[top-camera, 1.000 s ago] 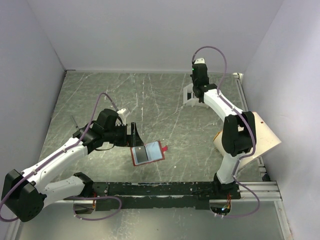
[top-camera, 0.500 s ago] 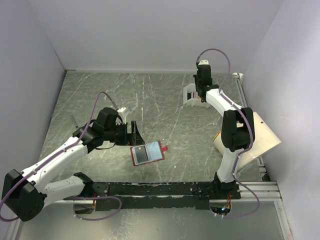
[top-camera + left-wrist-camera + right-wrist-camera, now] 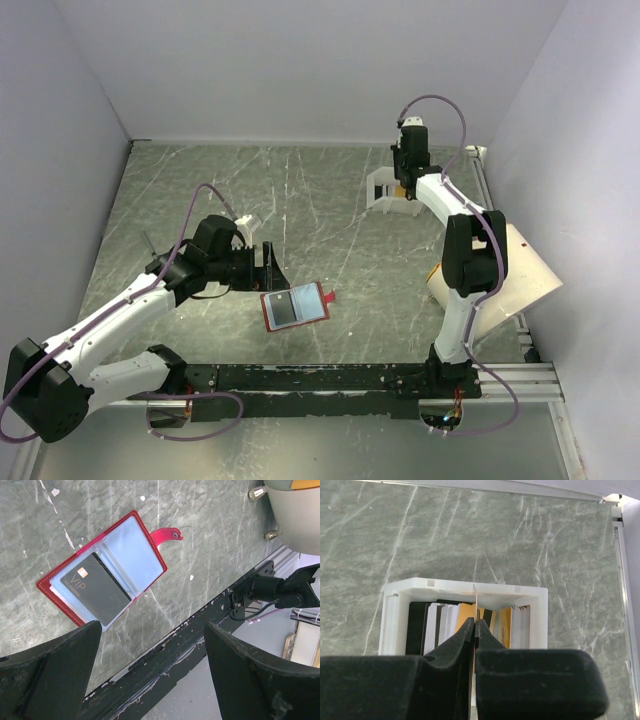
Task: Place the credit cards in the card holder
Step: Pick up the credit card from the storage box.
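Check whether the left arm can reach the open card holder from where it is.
Probably yes. The left pincer hangs open just beside the card holder, which lies open on the table with nothing between them.

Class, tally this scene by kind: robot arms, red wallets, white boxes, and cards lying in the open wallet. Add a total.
Robot arms: 2, left arm and right arm
Red wallet: 1
White box: 1
Black card in the wallet: 1
Total: 5
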Motion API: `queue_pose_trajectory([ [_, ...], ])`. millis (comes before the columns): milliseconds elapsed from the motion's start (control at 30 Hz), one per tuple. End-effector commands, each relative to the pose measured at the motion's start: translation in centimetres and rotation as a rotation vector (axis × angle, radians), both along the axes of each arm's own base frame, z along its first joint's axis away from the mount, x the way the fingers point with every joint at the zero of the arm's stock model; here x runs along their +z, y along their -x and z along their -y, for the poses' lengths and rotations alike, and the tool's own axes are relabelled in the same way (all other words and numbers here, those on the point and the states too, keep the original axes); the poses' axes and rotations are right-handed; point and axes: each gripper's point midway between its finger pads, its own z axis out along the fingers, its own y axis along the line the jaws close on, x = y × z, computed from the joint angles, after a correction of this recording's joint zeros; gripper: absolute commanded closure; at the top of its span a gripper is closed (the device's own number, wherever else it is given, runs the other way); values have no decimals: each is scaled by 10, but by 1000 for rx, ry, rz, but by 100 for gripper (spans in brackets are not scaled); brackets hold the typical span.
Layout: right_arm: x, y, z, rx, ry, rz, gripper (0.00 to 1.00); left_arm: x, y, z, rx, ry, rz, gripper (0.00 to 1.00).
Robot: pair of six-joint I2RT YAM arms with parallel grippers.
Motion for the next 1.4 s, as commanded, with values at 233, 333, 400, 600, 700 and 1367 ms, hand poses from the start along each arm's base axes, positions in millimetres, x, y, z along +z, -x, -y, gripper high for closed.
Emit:
queue_pose_trajectory([
  [233, 13, -20, -8, 39, -174, 58, 99, 4, -1, 4, -7, 31, 4, 5],
  [333, 10, -20, -10, 44, -192, 46, 99, 3, -1, 5, -9, 35, 3, 5],
  [400, 6, -19, -6, 29, -188, 37, 98, 3, -2, 5, -9, 37, 0, 5],
  [600, -6, -13, 9, -3, -179, 12, 98, 2, -1, 5, -12, 31, 0, 5],
  [700, -6, -12, 9, 20, -222, 4, 100, 1, -1, 5, -13, 30, -2, 5],
  [1367, 65, 18, -6, 72, -342, 87, 100, 6, -2, 6, 2, 52, 8, 6],
])
